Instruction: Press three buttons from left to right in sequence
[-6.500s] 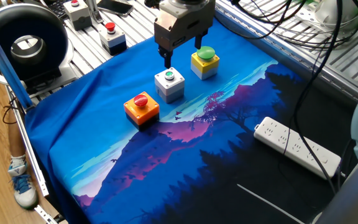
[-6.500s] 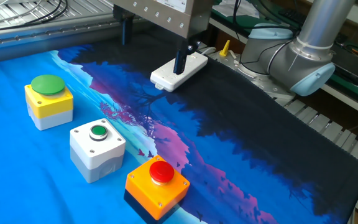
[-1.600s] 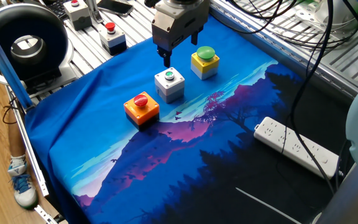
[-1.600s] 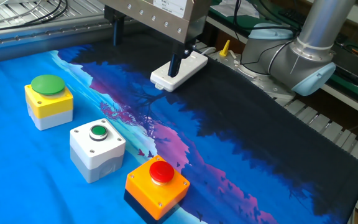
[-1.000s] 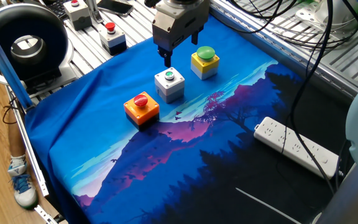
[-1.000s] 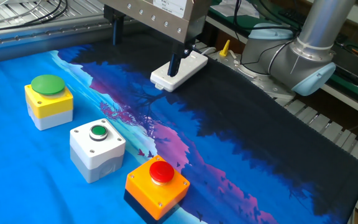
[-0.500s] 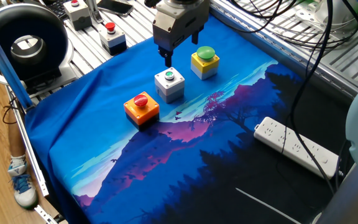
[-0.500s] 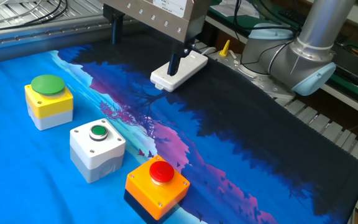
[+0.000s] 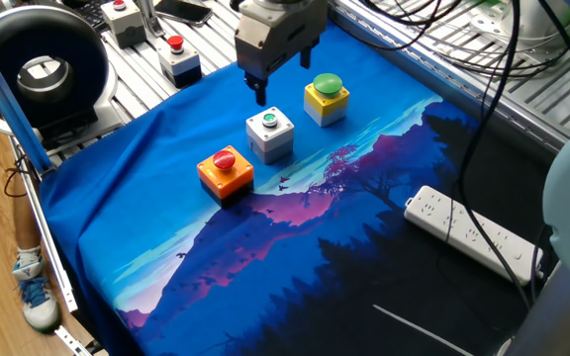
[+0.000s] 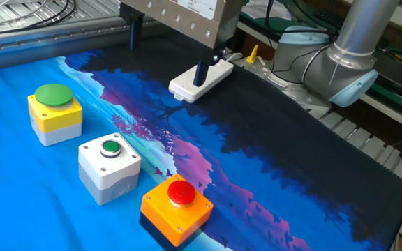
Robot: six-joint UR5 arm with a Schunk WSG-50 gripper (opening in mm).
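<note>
Three button boxes stand in a row on the blue cloth. The orange box with a red dome (image 9: pixel 226 170) (image 10: pixel 176 209) is at the left end. The light grey box with a small green button (image 9: pixel 269 133) (image 10: pixel 109 167) is in the middle. The yellow box with a large green dome (image 9: pixel 326 101) (image 10: pixel 54 115) is at the other end. My gripper (image 9: pixel 283 81) (image 10: pixel 167 64) hangs in the air above the cloth, behind the grey box and touching nothing. Its two dark fingers (image 10: pixel 202 73) stand wide apart, so it is open and empty.
A white power strip (image 9: pixel 473 232) (image 10: pixel 201 78) lies on the dark part of the cloth. Two grey boxes with red buttons (image 9: pixel 178 57) sit on the metal frame beyond the cloth, next to a black round device (image 9: pixel 38 69). The arm's base (image 10: pixel 347 63) and cables lie behind.
The gripper has shifted a little sideways, away from the yellow box, and slightly up. The three boxes have not moved.
</note>
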